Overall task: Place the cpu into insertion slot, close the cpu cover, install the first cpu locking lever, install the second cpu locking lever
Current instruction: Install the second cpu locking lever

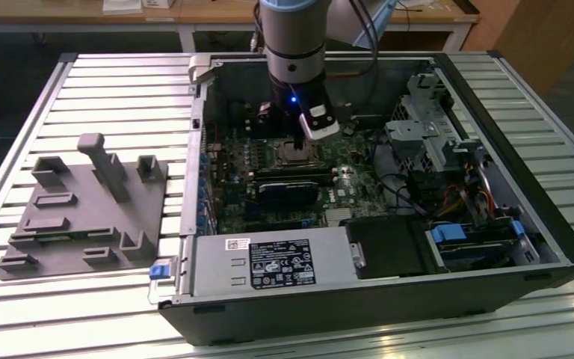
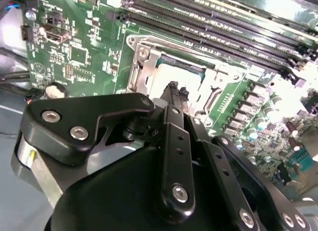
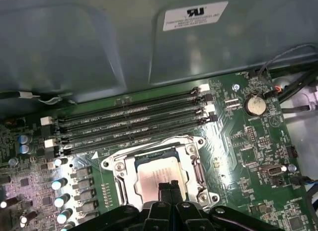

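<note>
Item: cpu, flat silvery chip, seated in the insertion slot on the green board; cpu cover apparently lowered around it. End effector clenched, empty, tips just above the chip. Handling: light, stiff, fragile underside; grip only by edges.

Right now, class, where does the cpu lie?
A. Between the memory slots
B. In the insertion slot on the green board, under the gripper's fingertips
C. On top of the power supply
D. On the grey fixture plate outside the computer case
B: in the first wrist view the cpu sits inside the insertion slot, with the gripper just above it.
</note>
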Robot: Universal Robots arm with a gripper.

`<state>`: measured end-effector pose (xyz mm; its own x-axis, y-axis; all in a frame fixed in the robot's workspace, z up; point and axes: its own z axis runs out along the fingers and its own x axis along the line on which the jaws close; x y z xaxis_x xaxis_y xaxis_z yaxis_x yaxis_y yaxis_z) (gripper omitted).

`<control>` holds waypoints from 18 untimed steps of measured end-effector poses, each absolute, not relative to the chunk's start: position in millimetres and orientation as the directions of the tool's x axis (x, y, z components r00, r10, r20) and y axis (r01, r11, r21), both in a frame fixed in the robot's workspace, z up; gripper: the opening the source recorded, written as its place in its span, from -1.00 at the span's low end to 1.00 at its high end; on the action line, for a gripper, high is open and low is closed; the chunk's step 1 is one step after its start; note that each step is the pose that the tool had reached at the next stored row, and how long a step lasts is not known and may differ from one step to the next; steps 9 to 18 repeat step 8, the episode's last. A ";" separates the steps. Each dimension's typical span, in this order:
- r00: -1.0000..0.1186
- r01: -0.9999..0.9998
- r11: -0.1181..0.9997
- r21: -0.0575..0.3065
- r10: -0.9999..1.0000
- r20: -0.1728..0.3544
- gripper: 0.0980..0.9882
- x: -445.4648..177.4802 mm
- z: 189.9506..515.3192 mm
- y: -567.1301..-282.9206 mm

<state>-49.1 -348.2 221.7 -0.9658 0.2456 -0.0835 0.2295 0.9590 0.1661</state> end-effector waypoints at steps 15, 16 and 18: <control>-0.966 0.230 0.959 0.166 0.246 -0.084 -0.98 -48.9 223.7 -348.0; -0.966 0.230 0.959 0.166 0.246 -0.084 -0.98 -48.9 223.7 -348.0; -0.966 0.230 0.959 0.166 0.246 -0.084 -0.98 -48.9 223.7 -348.0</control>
